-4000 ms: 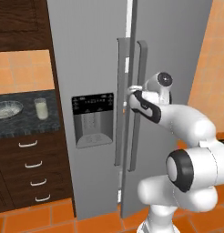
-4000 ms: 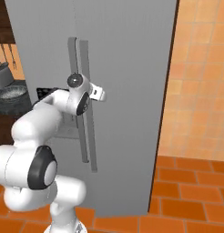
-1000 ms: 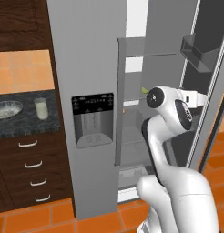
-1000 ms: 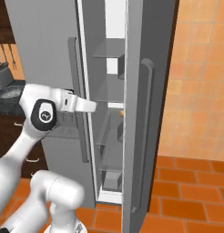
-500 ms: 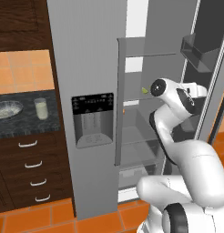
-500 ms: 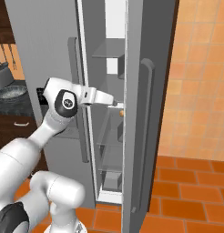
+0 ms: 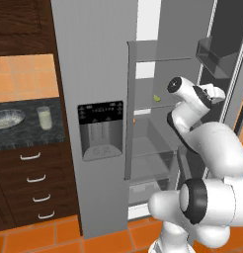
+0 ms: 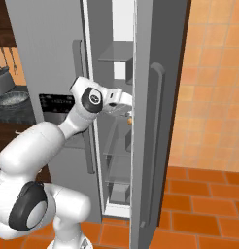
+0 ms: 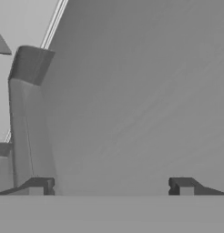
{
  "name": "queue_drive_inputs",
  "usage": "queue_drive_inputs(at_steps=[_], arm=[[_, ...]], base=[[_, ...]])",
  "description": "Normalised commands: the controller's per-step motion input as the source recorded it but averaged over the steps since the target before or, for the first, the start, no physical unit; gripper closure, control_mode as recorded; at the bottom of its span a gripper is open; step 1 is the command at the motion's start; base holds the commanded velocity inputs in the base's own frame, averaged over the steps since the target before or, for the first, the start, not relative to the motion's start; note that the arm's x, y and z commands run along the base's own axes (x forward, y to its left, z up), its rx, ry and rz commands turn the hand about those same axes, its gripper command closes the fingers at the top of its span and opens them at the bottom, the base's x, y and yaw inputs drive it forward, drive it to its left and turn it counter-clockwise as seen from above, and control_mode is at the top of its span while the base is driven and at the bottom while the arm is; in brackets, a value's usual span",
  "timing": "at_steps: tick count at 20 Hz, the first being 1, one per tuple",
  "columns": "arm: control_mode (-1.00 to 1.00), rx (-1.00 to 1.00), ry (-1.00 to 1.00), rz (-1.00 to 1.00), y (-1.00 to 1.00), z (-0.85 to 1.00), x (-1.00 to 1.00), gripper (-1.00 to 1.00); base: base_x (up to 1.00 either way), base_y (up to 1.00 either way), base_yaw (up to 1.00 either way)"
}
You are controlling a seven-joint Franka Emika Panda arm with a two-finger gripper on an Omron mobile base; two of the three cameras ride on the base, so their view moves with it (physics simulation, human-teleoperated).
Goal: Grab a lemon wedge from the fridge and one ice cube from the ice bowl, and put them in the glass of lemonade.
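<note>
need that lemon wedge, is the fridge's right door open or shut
Open. The fridge door stands swung out, baring shelves, with the lemon wedge on one.

arm — raised, reaching forward | gripper (image 9: 110, 186) — jaws wide apart

Dark wooden cabinets (image 7: 24, 22) upper left; orange tile backsplash (image 7: 27, 79) beneath; dark speckled counter (image 7: 24, 138) below that; drawers (image 7: 32, 183) with pale handles under counter; orange floor tiles (image 8: 199, 209) near right; dark pot (image 8: 2, 80) far left.
</note>
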Motion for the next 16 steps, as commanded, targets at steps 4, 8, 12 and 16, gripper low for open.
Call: queue_drive_inputs(at_steps=[4, 8, 12, 16], arm=[[-1.00, 0.00, 0.00, -0.03, -0.84, -0.34, 0.02, -1.00], [-1.00, 0.00, 0.00, -0.02, -0.98, -0.27, 0.03, -1.00], [-1.00, 0.00, 0.00, -0.01, -0.99, -0.16, 0.04, -1.00], [-1.00, 0.00, 0.00, 0.00, -0.46, 0.04, 0.00, -1.00]], base=[[0.00, 0.00, 0.00], [0.00, 0.00, 0.00], [0.00, 0.00, 0.00], [0.00, 0.00, 0.00]])
